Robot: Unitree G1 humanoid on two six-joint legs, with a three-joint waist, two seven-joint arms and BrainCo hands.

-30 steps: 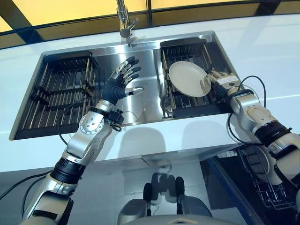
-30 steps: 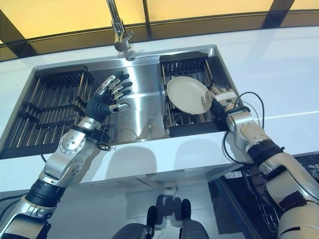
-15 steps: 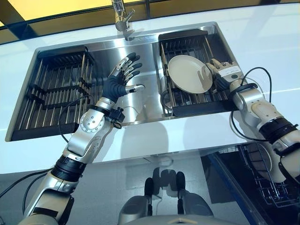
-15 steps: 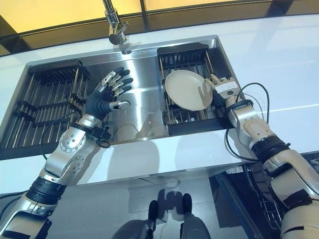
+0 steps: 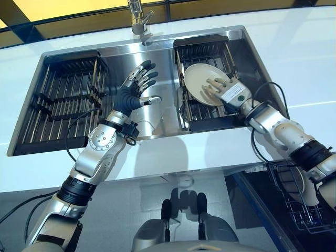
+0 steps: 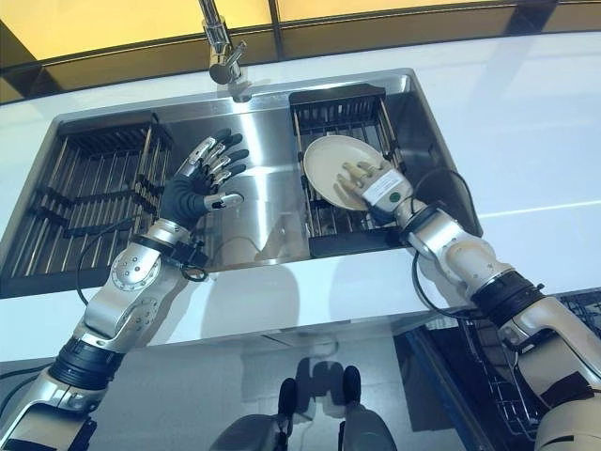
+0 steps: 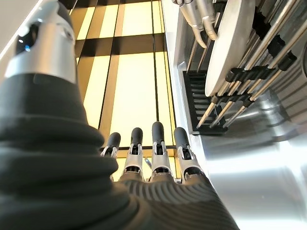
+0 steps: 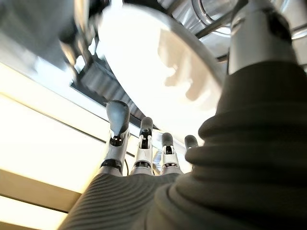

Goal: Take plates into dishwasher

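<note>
Fingers of the right hand (image 6: 371,183) hover straight and spread just over the face of the round cream-coloured plate (image 5: 202,84), which stands tilted in the black wire dish rack (image 5: 206,50) at the right end of the stainless steel sink (image 5: 163,113). From the head views the hand looks held open over the plate rather than closed round it; whether the thumb hooks the rim cannot be told. The right wrist view shows the plate's (image 8: 158,72) pale face just past the straight fingers (image 8: 117,129), with a thumb-like part rising beside its rim.

The left hand (image 5: 137,90) hangs over the bare middle of the basin, fingers extended and fanned, holding nothing. Its wrist view shows what the head views cannot: the plate (image 7: 225,48) edge-on, propped between the rack's dark prongs, with the right hand's fingers (image 7: 199,21) just short of it.

A second black wire rack (image 5: 65,102) fills the sink's left end. A chrome tap (image 5: 139,18) stands at the back edge. White countertop (image 5: 310,58) surrounds the basin, and the middle of the basin between the two racks lies open.
</note>
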